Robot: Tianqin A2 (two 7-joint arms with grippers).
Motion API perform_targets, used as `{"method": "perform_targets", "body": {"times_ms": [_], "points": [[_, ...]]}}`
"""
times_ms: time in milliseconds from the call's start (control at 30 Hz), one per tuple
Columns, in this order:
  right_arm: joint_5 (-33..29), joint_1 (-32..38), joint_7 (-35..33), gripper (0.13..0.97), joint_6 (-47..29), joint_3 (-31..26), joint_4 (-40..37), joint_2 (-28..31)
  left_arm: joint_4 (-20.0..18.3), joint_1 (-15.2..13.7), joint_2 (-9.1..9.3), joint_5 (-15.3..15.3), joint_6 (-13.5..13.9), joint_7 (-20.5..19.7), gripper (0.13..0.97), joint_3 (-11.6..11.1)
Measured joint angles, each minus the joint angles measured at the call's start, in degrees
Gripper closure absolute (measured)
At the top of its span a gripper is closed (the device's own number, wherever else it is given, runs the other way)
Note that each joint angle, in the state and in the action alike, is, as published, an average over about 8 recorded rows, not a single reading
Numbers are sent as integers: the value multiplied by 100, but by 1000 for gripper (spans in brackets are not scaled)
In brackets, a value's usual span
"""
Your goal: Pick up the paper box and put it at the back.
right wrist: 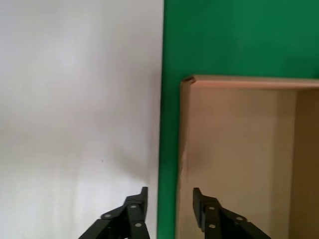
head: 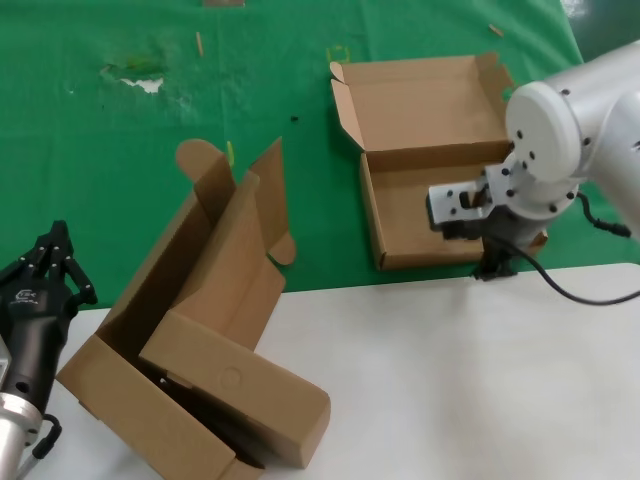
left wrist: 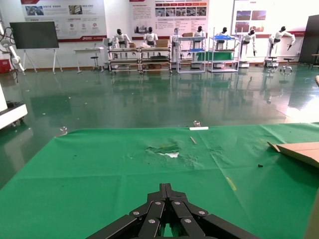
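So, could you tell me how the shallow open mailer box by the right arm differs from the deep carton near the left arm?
The shallow brown cardboard mailer box lies flat on the green cloth, lid hinged open; the deep brown cardboard carton sits tilted, straddling the cloth and white tabletop. The mailer is empty; the carton holds another brown box. The right hand hovers at the mailer's near wall; the left hand is beside the carton. Both are brown cardboard.

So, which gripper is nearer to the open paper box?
Right. The right gripper straddles the paper box's front wall, fingers open; the left gripper waits far off.
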Motion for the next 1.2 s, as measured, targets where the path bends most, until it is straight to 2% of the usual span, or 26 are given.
{"method": "perform_targets", "body": {"times_ms": [67, 200, 333, 433, 467, 733, 833, 1033, 1200], "points": [[97, -4, 4, 797, -71, 58, 204, 86, 0, 0, 0, 0, 0, 0, 957, 0], [358, -7, -127, 708, -66, 217, 556, 274, 0, 0, 0, 0, 0, 0, 957, 0], [765, -30, -620, 618, 175, 434, 830, 519, 0, 0, 0, 0, 0, 0, 957, 0], [1199, -113, -1114, 618, 475, 683, 1062, 752, 0, 0, 0, 0, 0, 0, 957, 0], [1361, -155, -1258, 618, 580, 784, 1148, 831, 0, 0, 0, 0, 0, 0, 957, 0], [2941, -734, -1934, 403, 1551, 2006, 1782, 1373, 0, 0, 0, 0, 0, 0, 957, 0], [3404, -959, -2049, 363, 1867, 2429, 1905, 1470, 0, 0, 0, 0, 0, 0, 957, 0], [3695, -1232, -2090, 245, 2182, 2665, 2011, 1452, 0, 0, 0, 0, 0, 0, 950, 0], [3850, -1515, -2063, 200, 2467, 2736, 2113, 1359, 0, 0, 0, 0, 0, 0, 937, 0]]}}
